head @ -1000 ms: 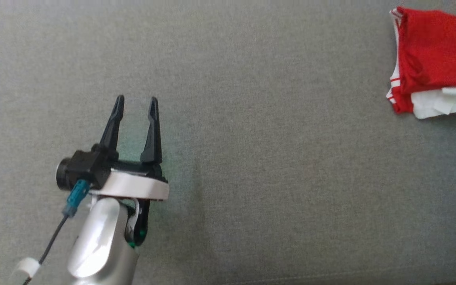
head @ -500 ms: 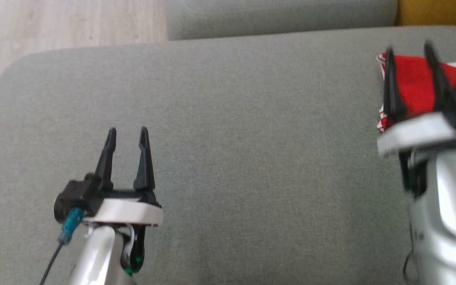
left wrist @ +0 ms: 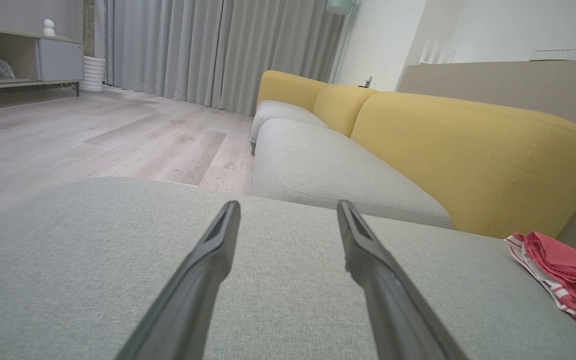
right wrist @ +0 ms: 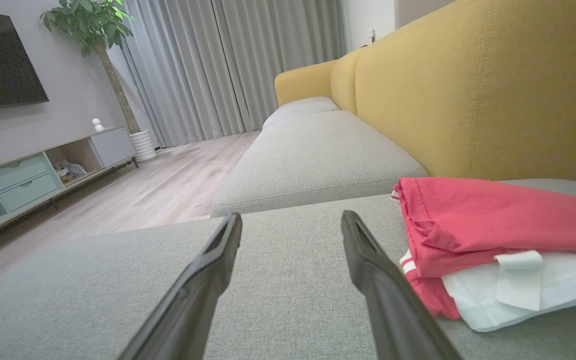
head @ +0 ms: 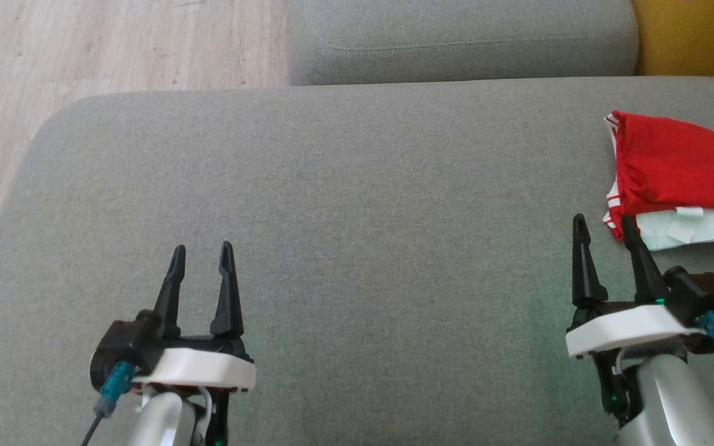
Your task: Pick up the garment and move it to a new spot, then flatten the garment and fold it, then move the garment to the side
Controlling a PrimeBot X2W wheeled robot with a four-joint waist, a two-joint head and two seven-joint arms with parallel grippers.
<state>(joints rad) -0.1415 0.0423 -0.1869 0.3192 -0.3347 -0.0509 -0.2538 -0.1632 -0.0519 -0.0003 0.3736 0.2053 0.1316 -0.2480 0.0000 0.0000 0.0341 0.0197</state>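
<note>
Lying beside the spread right gripper, the garment is far from the spread left gripper.

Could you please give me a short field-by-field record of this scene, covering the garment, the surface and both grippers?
garment: red and white, folded, at the cushion's right edge
surface: grey cushion
left gripper: open, empty, above bare cushion
right gripper: open, empty, beside the garment's near corner; contact unclear
surroundings: yellow sofa back, wood floor
</note>
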